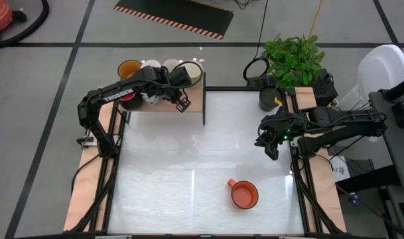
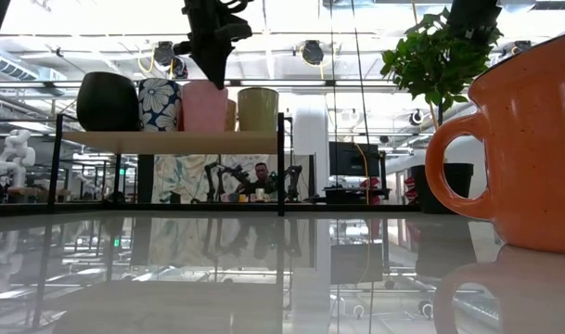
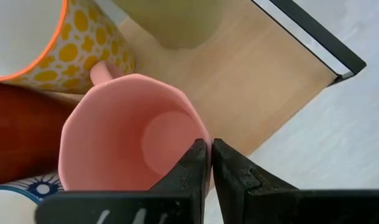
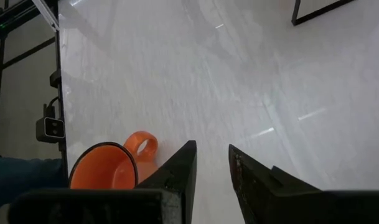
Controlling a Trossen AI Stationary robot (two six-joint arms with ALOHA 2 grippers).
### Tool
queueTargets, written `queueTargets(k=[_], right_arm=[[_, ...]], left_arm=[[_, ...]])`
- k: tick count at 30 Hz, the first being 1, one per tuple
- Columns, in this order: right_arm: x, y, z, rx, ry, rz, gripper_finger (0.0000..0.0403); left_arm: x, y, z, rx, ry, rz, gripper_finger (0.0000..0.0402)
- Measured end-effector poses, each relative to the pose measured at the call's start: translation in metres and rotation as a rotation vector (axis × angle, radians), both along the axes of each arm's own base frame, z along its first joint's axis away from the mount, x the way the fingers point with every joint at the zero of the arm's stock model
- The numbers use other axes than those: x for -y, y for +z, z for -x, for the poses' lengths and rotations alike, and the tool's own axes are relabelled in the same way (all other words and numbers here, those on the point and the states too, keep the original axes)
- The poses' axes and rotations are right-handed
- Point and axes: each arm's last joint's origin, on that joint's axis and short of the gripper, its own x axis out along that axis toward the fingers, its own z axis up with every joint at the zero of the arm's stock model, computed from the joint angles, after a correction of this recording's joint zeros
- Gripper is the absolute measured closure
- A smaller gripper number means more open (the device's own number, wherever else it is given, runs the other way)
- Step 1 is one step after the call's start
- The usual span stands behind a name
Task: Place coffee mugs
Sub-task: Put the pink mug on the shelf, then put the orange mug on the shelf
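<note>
This is a robotics lab: beyond the left gripper (image 2: pixel 211 57) the low view shows an open hall with ceiling lamps, other robot arms (image 2: pixel 228 175) on benches and a seated person (image 2: pixel 261 176), and hazard-striped tape (image 1: pixel 175 20) marks the floor

High view looks straight down; low view (table-level) shares the orange mug (image 1: pixel 244 194).

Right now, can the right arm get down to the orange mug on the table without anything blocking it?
Probably yes. The orange mug stands alone on bare white tabletop, and the right gripper hovers above the table near the right edge, fingers slightly apart and empty. Nothing lies between them; the left gripper is off at the shelf.
</note>
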Motion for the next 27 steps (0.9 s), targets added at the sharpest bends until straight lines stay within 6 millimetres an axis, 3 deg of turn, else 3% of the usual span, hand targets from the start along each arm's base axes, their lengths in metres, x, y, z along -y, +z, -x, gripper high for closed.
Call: queueTargets(k=[7, 15, 20, 27], right_arm=[[0.0, 0.0, 0.0, -0.001, -0.003, -0.004, 0.0326], [-0.006, 0.002, -0.001, 0.007, -0.014, -0.147, 0.0324], [-0.023, 0.009, -0.01, 0.086, 0.04, -0.262, 0.031], [-0.053, -0.01, -0.035, -0.009, 0.141, -0.259, 0.0279]], left_arm=[[0.0, 0.0, 0.0, 0.002, 0.008, 0.0, 0.0367], [0.003, 0.001, 0.002, 0.034, 0.081, 0.021, 0.0256], [0.014, 0.019, 0.014, 0.124, 0.095, 0.048, 0.0205], [0.041, 0.048, 0.034, 0.23, 0.041, -0.011, 0.0197]])
